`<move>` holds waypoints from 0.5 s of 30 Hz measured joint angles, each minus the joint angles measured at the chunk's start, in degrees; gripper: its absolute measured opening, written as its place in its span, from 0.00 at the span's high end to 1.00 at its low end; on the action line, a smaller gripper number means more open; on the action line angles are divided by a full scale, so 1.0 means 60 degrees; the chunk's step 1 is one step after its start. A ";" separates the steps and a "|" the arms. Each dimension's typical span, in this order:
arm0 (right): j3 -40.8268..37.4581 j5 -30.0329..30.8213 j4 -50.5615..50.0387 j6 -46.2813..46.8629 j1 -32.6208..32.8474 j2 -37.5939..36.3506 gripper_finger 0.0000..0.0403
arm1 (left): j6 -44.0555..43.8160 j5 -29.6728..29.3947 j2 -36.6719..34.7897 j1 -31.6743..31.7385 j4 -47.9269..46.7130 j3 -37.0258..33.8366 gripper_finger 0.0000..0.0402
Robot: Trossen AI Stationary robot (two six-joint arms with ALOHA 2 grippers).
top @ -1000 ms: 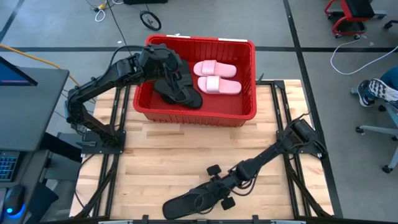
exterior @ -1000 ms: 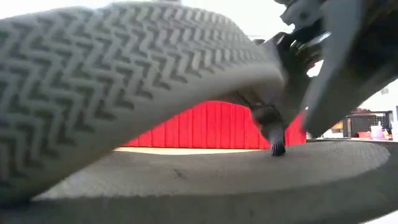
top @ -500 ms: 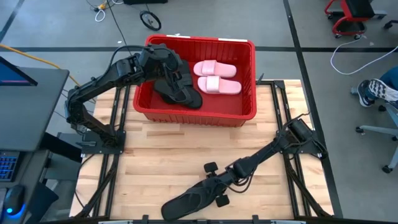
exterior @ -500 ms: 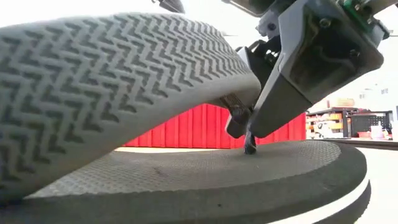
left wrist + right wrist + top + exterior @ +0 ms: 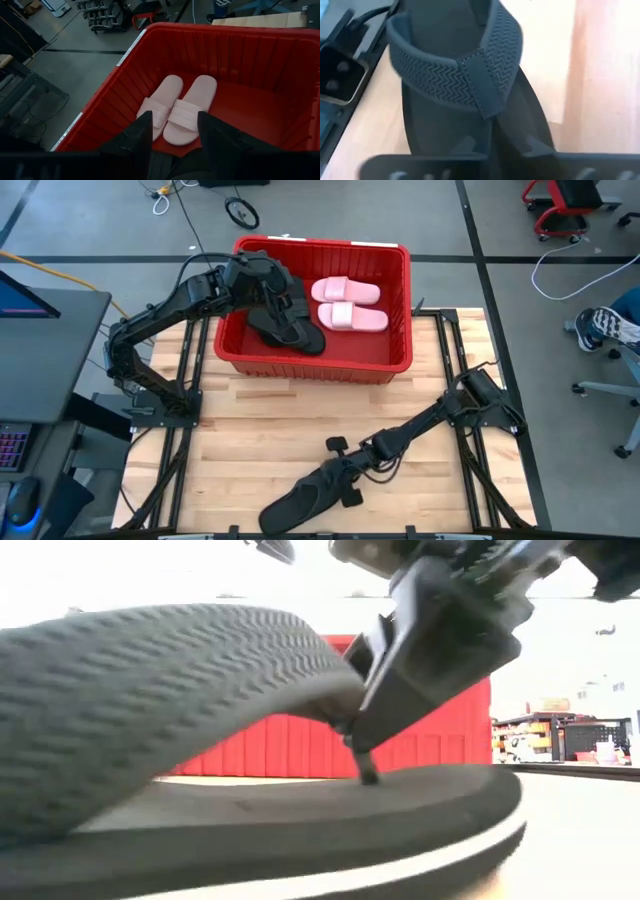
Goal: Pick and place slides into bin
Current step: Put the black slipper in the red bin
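Observation:
A black slide (image 5: 300, 502) with a wide zigzag-ribbed strap (image 5: 455, 70) lies sole down at the table's near edge, filling the low view (image 5: 300, 830). My right gripper (image 5: 345, 480) is almost shut at the strap's right end. The red bin (image 5: 300, 365) stands at the table's far side. Two pale pink slides (image 5: 345, 305) lie side by side on its floor, next to black sandals (image 5: 292, 332). My left gripper (image 5: 175, 135) is open over the black sandals. I cannot tell whether it touches them. My right gripper comes slanting down from the table's right side, its fingers on either side of the strap's end (image 5: 485, 107) where it joins the sole. The toe post stands on the footbed just under the strap's edge. The slide lies flat on the table.
The bin's tall ribbed walls (image 5: 250, 55) are below my left gripper. Bare wooden tabletop (image 5: 300, 420) lies between the bin and the black slide. Beyond the table are office chairs (image 5: 610, 330), cables and a desk at the left.
My right gripper has gone toward the table's left edge, farther onto the black slide, up to its strap. In the low view the slide has shifted a little on the table.

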 joint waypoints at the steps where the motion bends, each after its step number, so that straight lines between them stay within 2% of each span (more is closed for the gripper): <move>1: 0.0000 -0.0126 0.0013 0.0136 -0.0083 0.0000 0.96 | 0.0000 0.0000 0.0000 0.0000 0.0000 0.0000 0.60; 9: -0.0003 -0.0785 -0.0153 0.0706 -0.0385 -0.0717 0.99 | 0.0004 0.0000 0.0000 0.0000 0.0000 0.0000 0.60; 15: -0.0003 -0.0572 -0.0808 0.0866 -0.0783 -0.2398 0.99 | -0.0004 0.0000 0.0000 0.0000 -0.0004 0.0000 0.63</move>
